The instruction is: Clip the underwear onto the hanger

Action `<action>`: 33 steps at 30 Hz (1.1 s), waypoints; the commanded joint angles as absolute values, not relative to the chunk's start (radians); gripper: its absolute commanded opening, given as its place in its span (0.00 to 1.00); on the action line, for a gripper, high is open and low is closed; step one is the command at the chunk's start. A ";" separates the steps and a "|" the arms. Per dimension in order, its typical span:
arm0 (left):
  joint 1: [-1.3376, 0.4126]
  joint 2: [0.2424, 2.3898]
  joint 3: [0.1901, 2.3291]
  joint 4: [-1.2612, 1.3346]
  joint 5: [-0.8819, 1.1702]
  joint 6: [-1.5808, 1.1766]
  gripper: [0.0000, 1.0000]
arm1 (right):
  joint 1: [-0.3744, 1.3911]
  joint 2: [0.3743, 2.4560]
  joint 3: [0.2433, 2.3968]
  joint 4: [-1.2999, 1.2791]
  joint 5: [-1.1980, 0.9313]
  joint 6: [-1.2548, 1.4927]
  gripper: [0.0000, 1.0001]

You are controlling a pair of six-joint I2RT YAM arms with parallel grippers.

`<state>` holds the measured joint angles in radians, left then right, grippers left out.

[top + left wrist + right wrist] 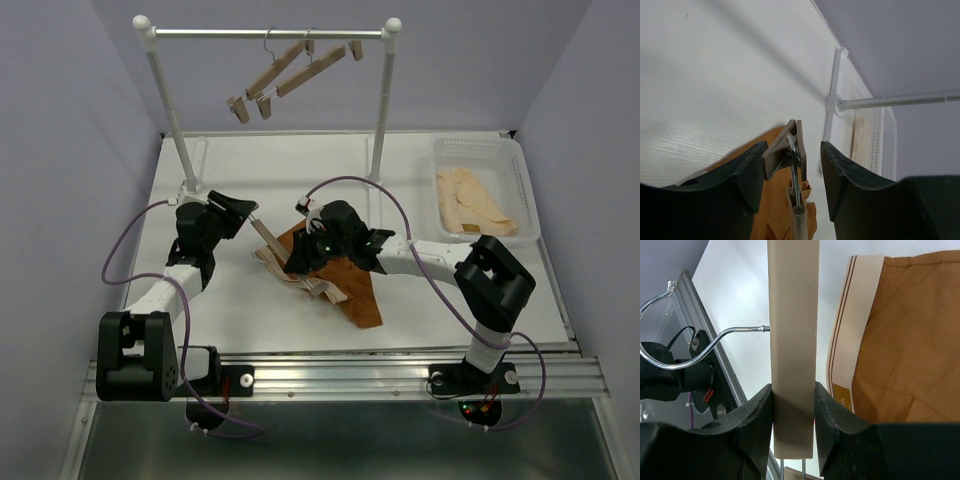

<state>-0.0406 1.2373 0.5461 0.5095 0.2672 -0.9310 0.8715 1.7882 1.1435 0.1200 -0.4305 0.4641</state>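
Observation:
The rust-brown underwear (355, 295) lies on the table with its tan waistband (850, 330) beside the hanger. The light-wood hanger (268, 238) is held slanted above the underwear's left edge. My right gripper (305, 258) is shut on the hanger's bar (792, 315), and the wire hook (715, 340) sticks out to the side. My left gripper (793, 150) is open around the hanger's end clip (785, 147). The clip sits close to the left finger, and a gap remains on the right. Orange underwear fabric (772, 210) shows below the clip.
A white clothes rack (265, 33) stands at the back with two more wooden hangers (290, 70) hung on it; its post base (832, 102) is close ahead of the left gripper. A white basket (515, 185) with cream garments sits at the back right.

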 commanded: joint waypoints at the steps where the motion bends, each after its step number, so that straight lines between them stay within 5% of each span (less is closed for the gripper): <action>1: -0.023 1.224 0.535 0.569 0.293 -0.928 0.54 | 0.876 1.740 1.143 0.181 -0.434 0.463 0.10; 7: -0.011 1.221 0.531 0.572 0.304 -0.936 0.40 | 0.876 1.741 1.143 0.179 -0.430 0.462 0.10; 14: 0.018 1.226 0.519 0.580 0.342 -0.936 0.00 | 0.876 1.750 1.146 0.176 -0.425 0.462 0.10; 21: 0.038 1.216 0.485 0.629 0.377 -0.943 0.00 | 0.876 1.758 1.149 0.173 -0.431 0.462 0.10; 24: 0.038 1.201 0.476 0.644 0.388 -0.937 0.00 | 0.876 1.758 1.151 0.169 -0.434 0.457 0.18; 25: 0.038 1.195 0.472 0.646 0.393 -0.927 0.00 | 0.876 1.755 1.150 0.169 -0.434 0.454 0.30; 33: 0.041 1.189 0.440 0.698 0.428 -0.899 0.00 | 0.876 1.738 1.147 0.166 -0.523 0.349 0.69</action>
<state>0.0349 1.2175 0.4644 0.6086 0.3779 -0.9249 0.8715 1.7878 1.1431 0.1211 -0.4610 0.4252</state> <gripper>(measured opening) 0.375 0.599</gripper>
